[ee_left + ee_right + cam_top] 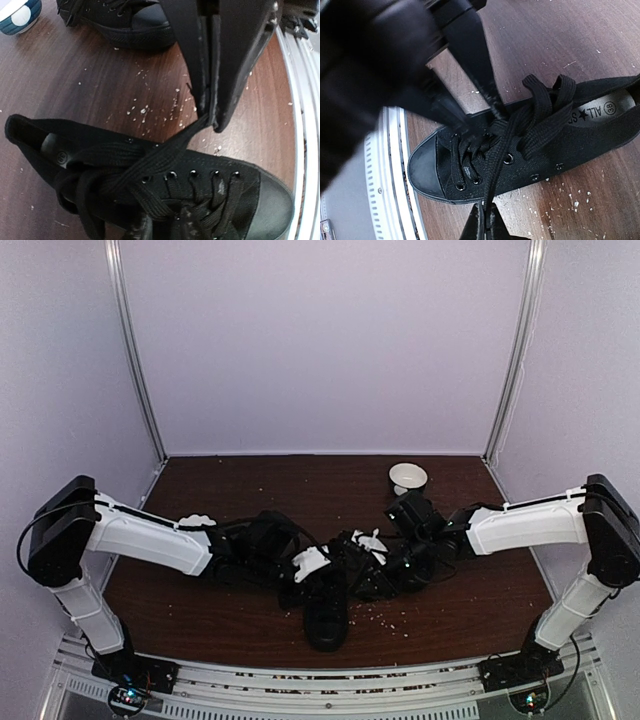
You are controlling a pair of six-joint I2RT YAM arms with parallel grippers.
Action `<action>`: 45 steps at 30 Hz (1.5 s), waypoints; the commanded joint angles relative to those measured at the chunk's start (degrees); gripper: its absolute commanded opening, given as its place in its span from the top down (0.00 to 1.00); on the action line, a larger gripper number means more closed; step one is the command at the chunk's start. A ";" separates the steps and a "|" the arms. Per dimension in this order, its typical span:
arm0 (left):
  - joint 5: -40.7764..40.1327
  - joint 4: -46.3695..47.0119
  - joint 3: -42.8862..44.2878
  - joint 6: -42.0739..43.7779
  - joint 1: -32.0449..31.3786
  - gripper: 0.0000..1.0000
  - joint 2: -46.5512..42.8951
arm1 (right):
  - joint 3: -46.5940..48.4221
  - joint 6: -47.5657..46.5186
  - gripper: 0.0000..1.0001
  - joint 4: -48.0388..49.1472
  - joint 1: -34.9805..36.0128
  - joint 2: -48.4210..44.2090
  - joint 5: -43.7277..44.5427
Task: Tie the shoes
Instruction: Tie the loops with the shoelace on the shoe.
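Crumb-flecked dark wood table (200, 490) bears black shoes (326, 615); lilac walls (320, 340).

Dark wood-grain desk (200, 490) inside a pale lilac booth.
Plain lilac walls (320, 340) rise behind the desk and on both its sides, with a slim metal post (135, 350) at each back corner of the desk. A ribbed metal rail (330, 687) runs along the desk's near edge. Soft, even light; pale crumbs (385, 618) speckle the desk's near half.
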 commanded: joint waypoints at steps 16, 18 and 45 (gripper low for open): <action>-6.48 -2.84 -5.65 1.19 1.64 1.00 -7.34 | -0.53 -1.04 1.00 -1.06 -0.25 -0.37 -4.64; -6.89 -3.47 -6.57 1.59 1.87 1.00 -7.54 | -0.38 -1.52 1.00 -1.76 -0.17 0.13 -4.79; -0.95 1.72 -8.52 4.42 5.46 0.75 -4.63 | -0.78 -1.71 1.00 -4.08 -1.04 0.04 -4.94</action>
